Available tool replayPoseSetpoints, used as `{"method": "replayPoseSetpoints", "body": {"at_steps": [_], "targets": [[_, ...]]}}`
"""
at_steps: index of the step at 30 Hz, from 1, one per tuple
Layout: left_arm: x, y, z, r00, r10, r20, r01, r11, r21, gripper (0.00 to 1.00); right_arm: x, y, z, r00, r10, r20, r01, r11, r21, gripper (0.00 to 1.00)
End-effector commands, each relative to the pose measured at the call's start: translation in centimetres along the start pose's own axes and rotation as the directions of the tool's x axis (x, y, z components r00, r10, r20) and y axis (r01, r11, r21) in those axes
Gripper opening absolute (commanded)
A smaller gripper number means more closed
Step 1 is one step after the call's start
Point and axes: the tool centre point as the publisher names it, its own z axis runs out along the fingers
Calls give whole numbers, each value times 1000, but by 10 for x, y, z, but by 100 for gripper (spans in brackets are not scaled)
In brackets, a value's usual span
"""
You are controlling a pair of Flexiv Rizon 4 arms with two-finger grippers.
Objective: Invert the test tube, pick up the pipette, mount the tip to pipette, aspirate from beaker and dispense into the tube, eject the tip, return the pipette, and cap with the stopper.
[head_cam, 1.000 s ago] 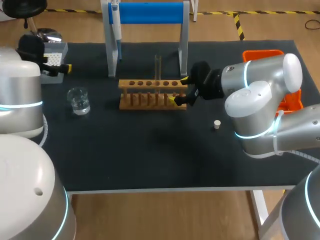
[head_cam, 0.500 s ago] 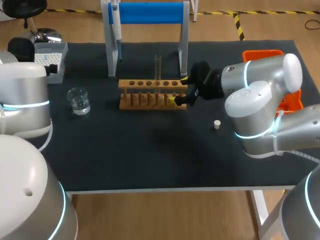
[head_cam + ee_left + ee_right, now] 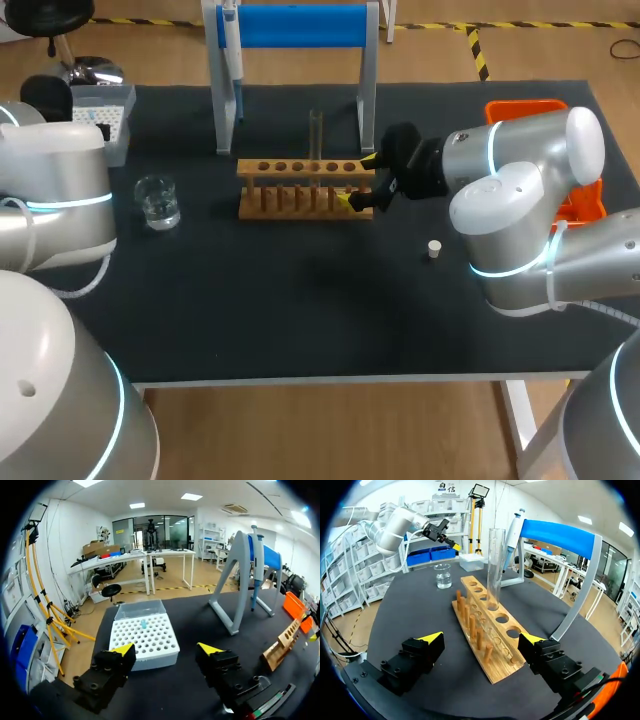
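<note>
Right wrist view, tube (image 3: 496, 565) ahead of open hand (image 3: 482, 638)

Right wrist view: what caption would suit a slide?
Open gripper at the end of a wooden rack holding one upright test tube.

Wooden rack (image 3: 303, 188) sits mid-table on the black mat (image 3: 300, 310), holes along its top, pegs below. Just behind the rack I see the grey stand (image 3: 300, 26) with its blue crossbar. Well off to the rack's right, an orange bin (image 3: 527, 106); well off to its left and further back, a white perforated box (image 3: 112, 108).
</note>
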Motion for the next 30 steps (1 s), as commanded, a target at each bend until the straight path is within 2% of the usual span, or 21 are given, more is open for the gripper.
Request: {"method": "replayPoseSetpoints", "body": {"at_steps": [1, 20, 30], "targets": [[-2, -2, 15, 1000, -2, 8, 2, 1000, 1, 60, 0, 1, -1, 1000, 0, -2, 0, 1000, 4, 100], [-31, -14, 56, 999, -25, 34, 24, 1000, 9, 60, 0, 1, -1, 1000, 0, -2, 0, 1000, 4, 100], [-43, -15, 78, 999, -35, 40, 34, 999, 7, 58, 0, 1, -1, 1000, 0, -2, 0, 1000, 4, 100]]}}
